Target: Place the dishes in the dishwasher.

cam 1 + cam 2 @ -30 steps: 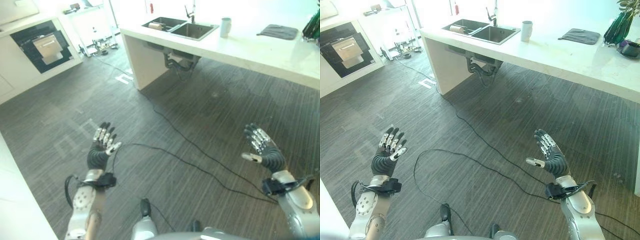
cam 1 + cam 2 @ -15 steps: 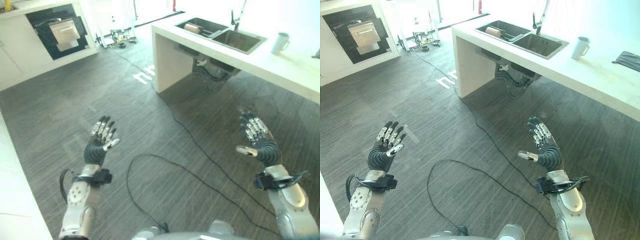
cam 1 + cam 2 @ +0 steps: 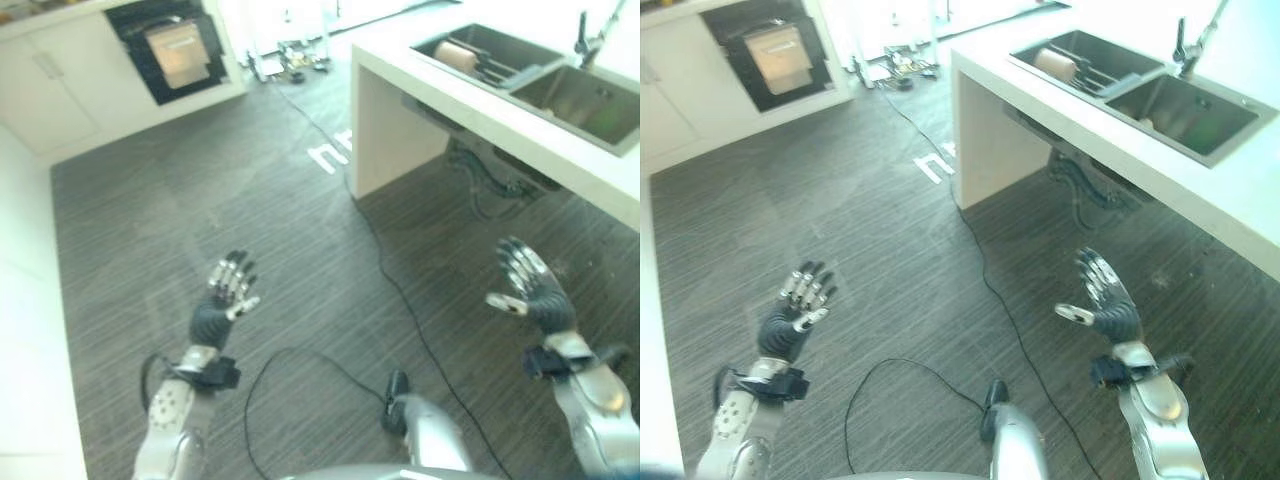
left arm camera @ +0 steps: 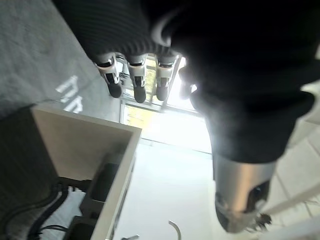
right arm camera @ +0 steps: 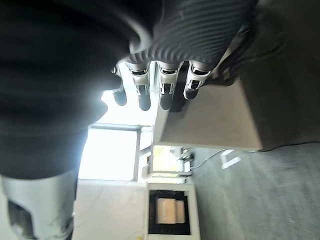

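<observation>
Both hands hang empty over the floor, fingers straight and spread: the left hand (image 3: 228, 292) low on the left, the right hand (image 3: 531, 290) low on the right, well apart, each palm turned inward. Over the last second the whole view has swung leftward, so the camera has moved rather than the room: the mug and cloth on the desk have slid out of sight, the sink (image 3: 1140, 85) now sits at the upper right, and the dark appliance front (image 3: 775, 55) in the far cabinets has come closer to the centre top. The hands keep the same raised, open pose throughout. My reading is that the robot is turning and walking, not yet handling anything; the task has barely begun. Between the hands lies dark plank floor (image 3: 300, 230), crossed by a black cable, with plenty of room. Farther off, the desk (image 3: 470, 105) juts in from the right, its corner the nearest edge to mind. A pale round piece shows in the sink's left basin, on a dark rack. Farthest, the appliance stands across open floor; whether it is the dishwasher I cannot tell.
</observation>
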### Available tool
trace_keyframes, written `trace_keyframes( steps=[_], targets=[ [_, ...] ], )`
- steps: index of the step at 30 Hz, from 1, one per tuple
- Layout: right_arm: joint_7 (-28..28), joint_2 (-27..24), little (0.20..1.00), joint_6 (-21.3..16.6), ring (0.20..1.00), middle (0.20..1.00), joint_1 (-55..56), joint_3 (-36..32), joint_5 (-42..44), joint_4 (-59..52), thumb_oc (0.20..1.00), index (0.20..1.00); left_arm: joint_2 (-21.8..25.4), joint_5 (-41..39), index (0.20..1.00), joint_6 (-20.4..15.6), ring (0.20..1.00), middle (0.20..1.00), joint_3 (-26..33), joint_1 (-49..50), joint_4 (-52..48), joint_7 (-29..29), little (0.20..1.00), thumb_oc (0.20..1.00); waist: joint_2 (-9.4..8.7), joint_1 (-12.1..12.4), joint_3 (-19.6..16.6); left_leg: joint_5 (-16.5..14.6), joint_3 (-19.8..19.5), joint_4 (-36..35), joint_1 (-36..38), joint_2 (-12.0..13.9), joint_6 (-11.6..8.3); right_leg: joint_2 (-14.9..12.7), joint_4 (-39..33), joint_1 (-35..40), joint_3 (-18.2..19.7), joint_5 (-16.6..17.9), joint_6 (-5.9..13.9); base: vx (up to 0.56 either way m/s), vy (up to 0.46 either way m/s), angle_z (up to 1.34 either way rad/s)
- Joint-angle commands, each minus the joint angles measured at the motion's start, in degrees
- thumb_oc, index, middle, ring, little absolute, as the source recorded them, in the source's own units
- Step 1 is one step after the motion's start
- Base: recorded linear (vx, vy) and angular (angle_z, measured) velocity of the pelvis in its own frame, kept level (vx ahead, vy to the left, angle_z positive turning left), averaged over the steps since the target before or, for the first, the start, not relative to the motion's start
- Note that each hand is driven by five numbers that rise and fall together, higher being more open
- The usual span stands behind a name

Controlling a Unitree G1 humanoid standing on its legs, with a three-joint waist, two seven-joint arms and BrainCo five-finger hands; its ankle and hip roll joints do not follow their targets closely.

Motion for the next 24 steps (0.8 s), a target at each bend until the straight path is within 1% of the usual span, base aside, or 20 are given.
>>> trace_keyframes(
  steps=[1, 2, 3, 4, 5, 6, 7, 8, 9, 10, 11, 13, 14, 15, 17, 18, 19, 20, 21, 24],
  targets=[
    [-1.41, -0.43, 1.0, -3.42, 1.0, 1.0, 0.11, -1.46, 0.35, -3.8, 1.0, 1.0, 2.36, -5.85, 1.0, -5.09, 1.0, 1.0, 3.67, 1.52, -1.27, 1.28, 1.0, 1.0, -0.65, -1.16, -6.14, 3.6, 2.65, -4.86, -6.81, -4.68, 6.09, 1.04, -29.1, 14.18, 3.47, 13.49, 9.63, 0.36, -0.353, -0.03],
    [-0.92, -0.34, 1.0, -3.27, 1.0, 1.0, 0.51, -1.79, 1.0, -3.98, 1.0, 1.0, 2.08, -5.99, 1.0, -5.61, 1.0, 1.0, 3.97, 1.88, -1.51, 1.34, 1.0, 1.0, -0.51, -1.43, -6.39, 5.71, 2.7, -1.93, -7.28, -4.16, 5.06, 1.33, -29.06, 14.38, 3.17, 12.92, 8.79, 0.26, -0.326, -0.79],
    [0.04, -0.45, 1.0, -2.88, 1.0, 1.0, 1.92, -2.95, 1.97, -4.72, 1.0, 1.0, 1.58, -5.84, 1.0, -6.45, 1.0, 1.0, 4.73, 2.92, -2.39, 0.98, 1.0, 1.0, 0.06, -1.59, -6.52, 10.16, 2.78, 5.45, -8.73, -2.79, 2.73, 2.5, -29.6, 15.84, 3.22, 11.56, 7.47, 0.32, -0.421, -0.83],
    [1.13, -0.76, 1.0, -3.25, 1.0, 1.0, 3.59, -4.48, 2.39, -4.92, 1.0, 1.0, 0.95, -4.8, 1.0, -8.05, 1.0, 1.0, 5.24, 3.77, -3.81, -0.69, 1.0, 1.0, -0.56, -1.33, -6.36, 13.4, 2.44, 16.12, -12.77, -2.37, 0.92, 2.6, -30.27, 17.51, 3.52, 10.33, 5.93, 0.38, -0.44, -0.55],
    [1.94, -1.26, 1.0, -3.69, 1.0, 1.0, 4.54, -5.23, 2.87, -4.74, 1.0, 1.0, 0.6, -4.1, 1.0, -9.37, 1.0, 1.0, 5.63, 4.74, -4.79, -1.16, 1.0, 1.0, -1.14, -0.87, -5.8, 14.69, 1.88, 23.7, -17.27, -2.6, 0.16, 2.36, -30.24, 18.65, 4.03, 9.39, 5.03, 0.34, -0.367, -0.25],
    [3.06, -1.83, 1.0, -4.11, 1.0, 1.0, 5.41, -6.17, 3.44, -4.6, 1.0, 1.0, 0.46, -4.31, 1.0, -10.3, 1.0, 1.0, 6.35, 5.87, -5.51, -1.34, 1.0, 1.0, -1.89, -0.51, -5.2, 15.14, 0.72, 31.82, -21.56, -2.92, -0.05, 1.91, -29.96, 19.37, 5.08, 8.81, 4.37, 0.27, -0.235, -0.27],
    [3.83, -2.11, 1.0, -4.54, 1.0, 1.0, 5.92, -6.78, 3.5, -4.37, 1.0, 1.0, 0.37, -4.75, 1.0, -11.1, 1.0, 1.0, 6.99, 6.79, -5.95, -1.4, 1.0, 1.0, -2.67, -0.21, -4.69, 14.88, -0.41, 37.74, -24.82, -3.34, 0.27, 1.42, -29.71, 20.07, 6.33, 8.41, 3.77, 0.28, -0.214, -0.71],
    [4.17, -2.09, 1.0, -4.99, 1.0, 1.0, 6.12, -7.21, 3.65, -4.17, 1.0, 1.0, 0.13, -5.85, 1.0, -11.75, 1.0, 1.0, 7.77, 7.26, -5.89, -1.7, 1.0, 1.0, -3.39, 0.35, -3.65, 13.98, -1.26, 41.6, -30.41, -3.18, 1.42, 1.14, -29.37, 21.34, 7.86, 7.87, 3.43, 0.24, -0.169, -1.03],
    [3.75, -2.04, 1.0, -5.04, 1.0, 1.0, 5.84, -7.27, 3.59, -4.37, 1.0, 1.0, 0.14, -6.69, 1.0, -11.35, 1.0, 1.0, 8.4, 7.03, -5.9, -1.93, 1.0, 1.0, -4.04, 0.87, -2.9, 13.05, -1.04, 41.77, -34.22, -3.12, 2.55, 0.98, -29.64, 22.14, 8.89, 7.87, 3.5, 0.27, -0.12, -1.13],
    [3.17, -2.04, 1.0, -5.5, 1.0, 1.0, 5.37, -7.41, 3.58, -4.59, 1.0, 1.0, 0.04, -8.21, 1.0, -10.94, 1.0, 1.0, 9.2, 6.96, -6.18, -2.46, 1.0, 1.0, -4.29, 1.52, -2.13, 11.03, -0.33, 37.41, -36.24, -2.48, 3.8, 1.44, -30.4, 23.22, 10.66, 7.63, 3.88, 0.23, -0.019, -1.06],
    [3.29, -2.19, 1.0, -5.21, 1.0, 1.0, 4.78, -7.57, 3.98, -4.93, 1.0, 1.0, -0.07, -8.48, 1.0, -10.88, 1.0, 1.0, 9.41, 7.2, -6.39, -2.64, 1.0, 1.0, -4.19, 1.32, -2.22, 11.45, 0.57, 31.77, -35.3, -2.28, 4.05, 1.63, -30.5, 23.08, 11.78, 7.49, 4.19, 0.29, 0.043, -0.96],
    [3.43, -2.2, 1.0, -5.0, 1.0, 1.0, 3.9, -7.43, 3.6, -5.28, 1.0, 1.0, 0.42, -6.95, 1.0, -10.36, 1.0, 1.0, 9.22, 7.84, -6.26, -2.44, 1.0, 1.0, -2.51, 1.14, -2.26, 13.95, 1.74, 18.31, -31.95, -0.88, 3.17, 3.15, -30.89, 23.79, 13.95, 6.58, 4.98, 0.34, 0.172, -1.05],
    [3.31, -2.55, 1.0, -4.65, 1.0, 1.0, 3.82, -7.32, 2.75, -6.39, 1.0, 1.0, 1.49, -5.96, 1.0, -9.05, 1.0, 1.0, 8.61, 7.98, -6.36, -1.29, 1.0, 1.0, -0.83, 1.21, -2.47, 16.75, 1.42, 4.38, -30.39, 0.4, 1.96, 4.38, -31.49, 25.11, 15.86, 5.19, 5.92, 0.41, 0.268, -1.06],
    [3.37, -3.05, 1.0, -4.41, 1.0, 1.0, 4.19, -7.7, 2.56, -7.2, 1.0, 1.0, 1.88, -6.58, 1.0, -8.67, 1.0, 1.0, 8.43, 8.1, -6.75, -0.88, 1.0, 1.0, -0.42, 1.38, -2.64, 18.14, 0.98, -0.86, -29.61, 0.8, 1.46, 4.5, -31.67, 25.82, 16.79, 4.32, 6.19, 0.47, 0.34, -1.2],
    [3.6, -4.5, 1.0, -4.72, 1.0, 1.0, 4.72, -9.13, 2.55, -8.82, 1.0, 1.0, 1.79, -7.76, 1.0, -9.84, 1.0, 1.0, 7.66, 8.82, -7.59, -0.51, 1.0, 1.0, 0.66, 2.23, -2.52, 22.72, -0.05, -10.98, -29.93, 3.86, -0.09, 4.56, -31.67, 27.76, 18.39, 2.0, 6.39, 0.34, 0.281, -0.86],
    [3.37, -4.68, 1.0, -5.13, 1.0, 1.0, 4.56, -9.27, 2.69, -8.97, 1.0, 1.0, 1.53, -7.59, 1.0, -10.38, 1.0, 1.0, 7.22, 8.67, -7.36, -0.61, 1.0, 1.0, 0.79, 2.4, -2.31, 23.21, -0.22, -11.91, -30.49, 4.54, -0.31, 4.48, -31.67, 28.31, 18.59, 1.51, 6.31, 0.26, 0.253, -0.47],
    [2.98, -5.03, 1.0, -5.2, 1.0, 1.0, 4.09, -9.17, 3.38, -9.58, 1.0, 1.0, 1.09, -6.73, 1.0, -11.19, 1.0, 1.0, 6.58, 8.35, -6.9, -0.43, 1.0, 1.0, 0.88, 2.95, -2.05, 23.87, -1.7, -11.84, -31.13, 5.06, -0.57, 4.3, -31.67, 29.08, 18.7, 0.75, 6.15, 0.2, 0.216, -0.35],
    [3.14, -5.28, 1.0, -5.01, 1.0, 1.0, 3.95, -9.31, 4.03, -9.98, 1.0, 1.0, 0.95, -6.36, 1.0, -11.48, 1.0, 1.0, 6.61, 8.31, -6.85, -0.2, 1.0, 1.0, 0.83, 3.16, -1.95, 23.79, -2.51, -11.58, -31.06, 5.01, -0.55, 4.08, -31.67, 29.37, 18.76, 0.5, 6.16, 0.23, 0.309, -0.2],
    [3.35, -6.08, 1.0, -4.15, 1.0, 1.0, 3.5, -9.43, 4.78, -10.97, 1.0, 1.0, 0.93, -6.55, 1.0, -11.63, 1.0, 1.0, 7.26, 8.54, -7.19, -0.37, 1.0, 1.0, 0.63, 3.42, -1.98, 22.05, -3.42, -10.69, -30.3, 4.5, -0.07, 3.3, -31.67, 29.54, 18.87, 0.34, 6.41, 0.16, 0.285, -0.19],
    [3.63, -6.06, 1.0, -4.73, 1.0, 1.0, 3.6, -10.16, 4.07, -11.11, 1.0, 1.0, 1.66, -6.69, 1.0, -11.93, 1.0, 1.0, 8.46, 8.24, -8.03, -1.38, 1.0, 1.0, 0.75, 3.13, -2.64, 18.3, -1.57, -11.67, -28.0, 4.5, 0.49, 1.9, -31.54, 30.02, 17.09, 0.47, 7.38, 0.13, 0.293, -0.61]
  ],
)
